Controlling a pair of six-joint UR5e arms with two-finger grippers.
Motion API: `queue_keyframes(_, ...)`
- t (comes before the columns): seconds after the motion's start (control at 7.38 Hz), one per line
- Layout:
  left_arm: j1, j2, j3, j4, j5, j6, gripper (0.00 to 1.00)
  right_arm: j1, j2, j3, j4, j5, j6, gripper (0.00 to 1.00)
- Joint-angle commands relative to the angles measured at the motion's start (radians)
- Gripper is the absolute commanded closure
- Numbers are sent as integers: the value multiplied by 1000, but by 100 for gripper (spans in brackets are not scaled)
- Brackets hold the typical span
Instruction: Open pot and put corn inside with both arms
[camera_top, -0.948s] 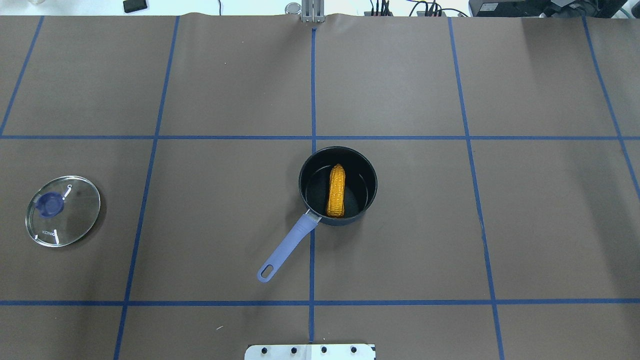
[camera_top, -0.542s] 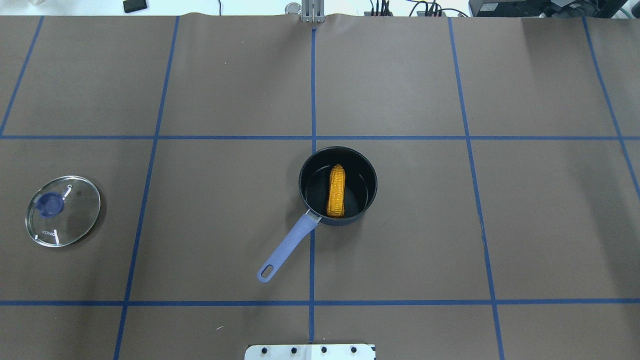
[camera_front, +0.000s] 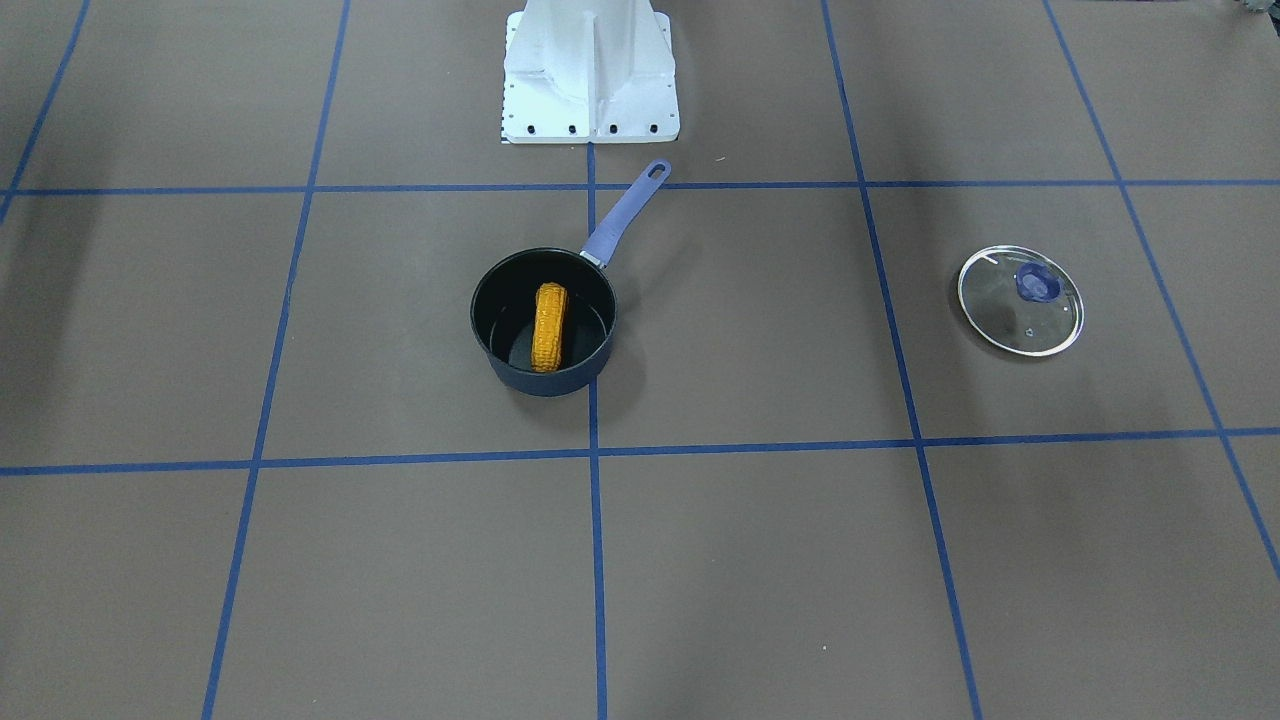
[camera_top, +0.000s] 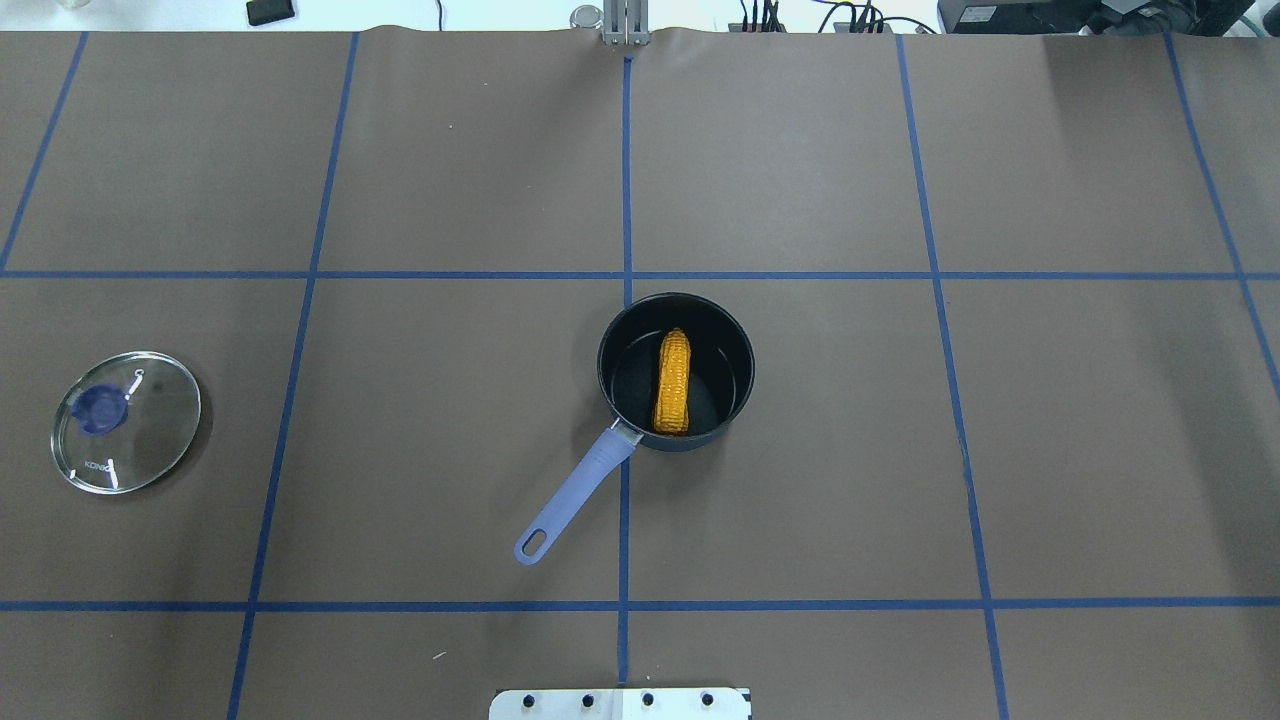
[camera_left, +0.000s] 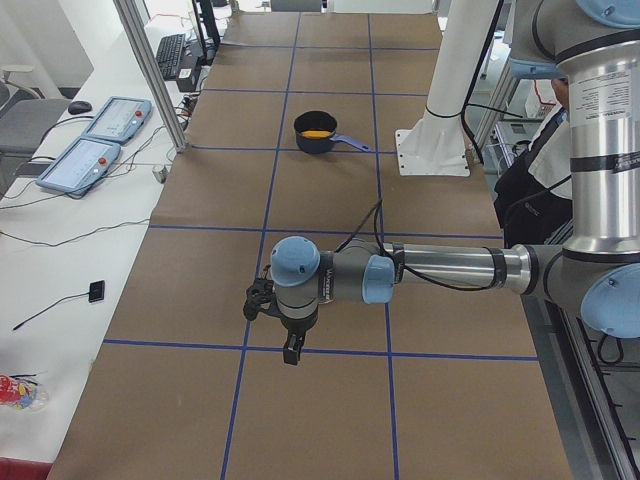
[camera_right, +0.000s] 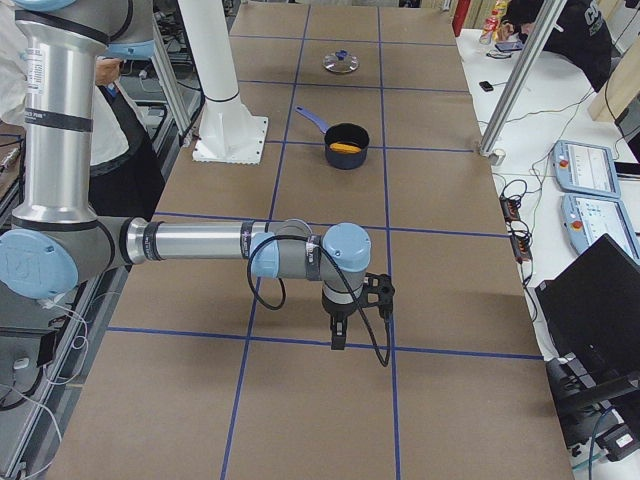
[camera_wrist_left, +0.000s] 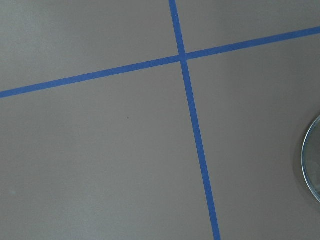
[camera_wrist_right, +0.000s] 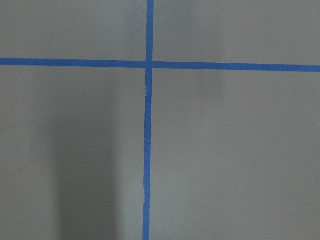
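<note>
I have the pot (camera_top: 722, 372) standing open in the middle of the table (camera_top: 450, 450), and the corn (camera_top: 673, 383) lies inside it on the black bottom, its tapered end pointing away from the robot. The handle (camera_top: 577, 495) runs from the pot toward the base plate (camera_top: 620, 703), angled to the robot's left. The lid (camera_top: 126, 421) lies flat on the table well apart from the pot, far off on its left side, knob up.

Neither arm is near the pot. The left gripper (camera_left: 289, 352) hangs over the table far out to the pot's left, beyond the lid, pointing down. It shows only in the side view, so I cannot tell how its jaws stand. Its wrist camera catches what looks like the lid's rim (camera_wrist_left: 312, 160) at the frame edge, though too little shows to be sure. The right gripper (camera_right: 337, 338) hangs far out to the pot's right, also pointing down, and I cannot tell its jaws' state either
</note>
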Motion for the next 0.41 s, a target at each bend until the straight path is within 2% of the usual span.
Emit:
queue_keyframes(0.0,2,0,0,0,0,0,1,-3,0,-1,0,0,-1,0)
queue_keyframes(0.27,0,2,2,0,0,0,1,-4,0,-5,0,0,-4,0)
